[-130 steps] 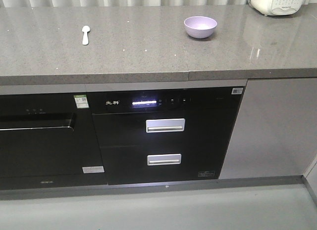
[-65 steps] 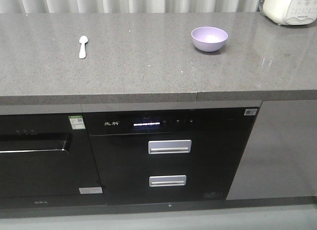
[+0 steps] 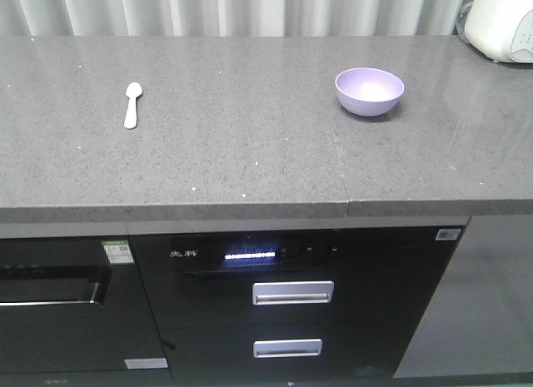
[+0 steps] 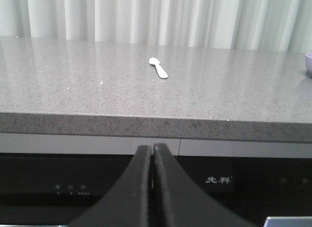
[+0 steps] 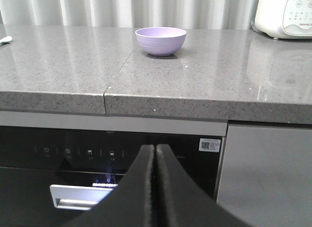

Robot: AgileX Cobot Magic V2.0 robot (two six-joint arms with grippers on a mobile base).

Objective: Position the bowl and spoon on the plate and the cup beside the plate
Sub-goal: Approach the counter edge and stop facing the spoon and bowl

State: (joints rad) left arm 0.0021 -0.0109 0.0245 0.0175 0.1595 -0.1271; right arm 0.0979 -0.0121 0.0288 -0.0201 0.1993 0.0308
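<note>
Grey speckled stone is seen as the top of the table [image 3: 250, 162], which is backed by a pale pleated curtain [image 3: 250, 8]. A thin seam [image 3: 341, 175] is cut across the stone from front to back, right of centre.

The spoon [image 3: 132, 104] is laid flat on the left part of the table, with its scoop at the far end and its handle pointed toward the front edge. The bowl [image 3: 370, 91] is set upright on the right part, just right of the seam, its mouth turned up and nothing seen inside it. Bowl and spoon are kept well apart, with bare stone between them. A white rice cooker [image 3: 504, 21] is placed at the far right corner, partly cut off by the frame.

Below the table, a black appliance [image 3: 366, 304] is fitted, on which a lit display [image 3: 250, 257] and two silver handles [image 3: 292, 293] are shown, one above the other. A grey cabinet door [image 3: 491, 304] is seen to its right.

The left tool [image 4: 152, 149] is held low in front of the table edge, its fingers pressed together with nothing gripped. The right tool [image 5: 155, 149] is likewise closed on nothing, held before the appliance front, with the bowl seen beyond it on the table.
</note>
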